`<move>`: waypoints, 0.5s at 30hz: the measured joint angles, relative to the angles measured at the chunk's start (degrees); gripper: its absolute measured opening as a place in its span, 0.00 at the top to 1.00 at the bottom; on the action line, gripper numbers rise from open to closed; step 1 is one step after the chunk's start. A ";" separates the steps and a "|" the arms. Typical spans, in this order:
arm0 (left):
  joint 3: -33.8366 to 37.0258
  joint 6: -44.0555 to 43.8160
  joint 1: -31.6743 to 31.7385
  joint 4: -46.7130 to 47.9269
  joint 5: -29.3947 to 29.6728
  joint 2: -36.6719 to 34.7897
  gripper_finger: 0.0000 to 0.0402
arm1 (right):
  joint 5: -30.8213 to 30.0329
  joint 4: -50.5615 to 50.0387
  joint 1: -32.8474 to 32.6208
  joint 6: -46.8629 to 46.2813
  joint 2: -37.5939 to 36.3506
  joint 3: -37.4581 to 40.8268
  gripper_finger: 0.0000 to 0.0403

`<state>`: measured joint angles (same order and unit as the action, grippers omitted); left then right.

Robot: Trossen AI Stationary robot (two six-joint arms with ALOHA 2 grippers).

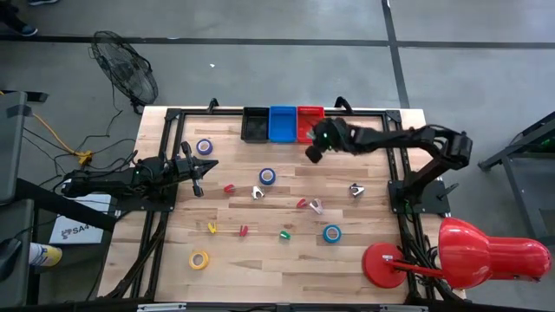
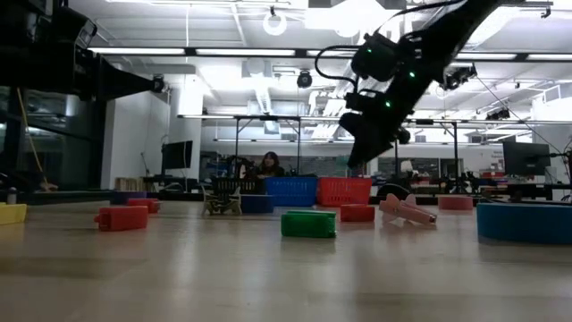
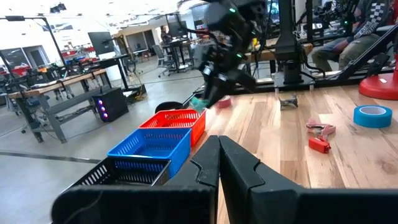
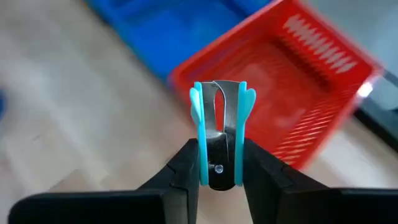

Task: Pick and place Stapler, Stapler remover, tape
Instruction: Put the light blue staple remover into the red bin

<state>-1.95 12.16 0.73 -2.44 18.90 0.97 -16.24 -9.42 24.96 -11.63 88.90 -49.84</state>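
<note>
On the wooden table (image 1: 260, 251), a light-blue staple remover (image 4: 221, 134) is clamped between the fingers of the right gripper (image 1: 310, 153), raised at 12 o'clock beside the red basket (image 1: 309, 115), while the left gripper (image 1: 201, 166), clenched on nothing, is parked at 9 o'clock.

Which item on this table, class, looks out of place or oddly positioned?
Nothing is spilled or damaged. The only oddity: a light-blue staple remover is off the table, clamped in the right gripper beside the red bin. The left gripper waits shut.
</note>
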 joint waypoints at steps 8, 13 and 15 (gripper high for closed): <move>0.01 -0.01 -0.01 0.00 0.00 0.01 0.99 | 0.72 -7.66 6.95 -10.91 2.13 -8.62 0.80; 0.01 0.00 -0.02 0.00 -0.01 0.00 0.99 | 6.17 -8.26 9.06 -17.90 6.57 -11.16 0.80; 0.02 0.00 0.00 0.00 0.00 0.02 0.99 | 7.93 -8.37 9.42 -20.07 8.62 -12.26 0.80</move>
<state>-1.94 12.16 0.73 -2.44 18.89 0.99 -8.31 -17.80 34.38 -31.70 97.52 -62.11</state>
